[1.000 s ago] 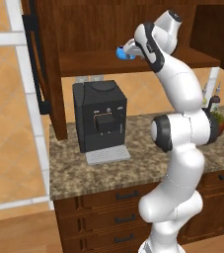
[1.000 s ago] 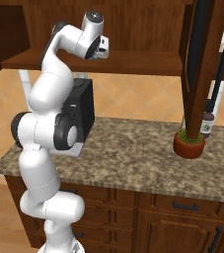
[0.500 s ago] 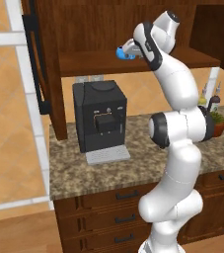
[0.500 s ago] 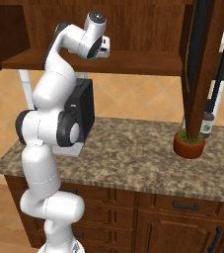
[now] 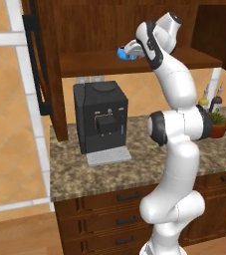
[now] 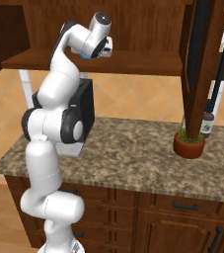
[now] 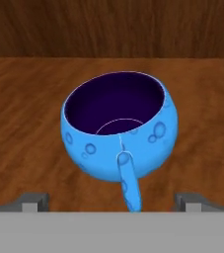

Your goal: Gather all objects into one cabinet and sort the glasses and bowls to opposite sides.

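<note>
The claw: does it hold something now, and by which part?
Nothing is held. The claw is open, its tips apart on either side of the blue bowl, which rests on the cabinet shelf.

Speckled granite counter (image 5: 84, 174) mid-frame, dark wood drawers (image 5: 109, 219) below, orange tile wall (image 5: 5, 124) at left.

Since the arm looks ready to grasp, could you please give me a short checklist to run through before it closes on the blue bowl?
1. Gripper open: ok, the fingers stand wide apart.
2. Blue bowl centred between the fingers: ok in the hand view.
3. Bowl upright on the cabinet shelf: ok.
4. Handle-like stub of the bowl points toward the hand: ok.
5. Fingers already level with the bowl's sides: not ok; tips short of it.
6. Tumblers and black bowl located: cannot tell.
</note>
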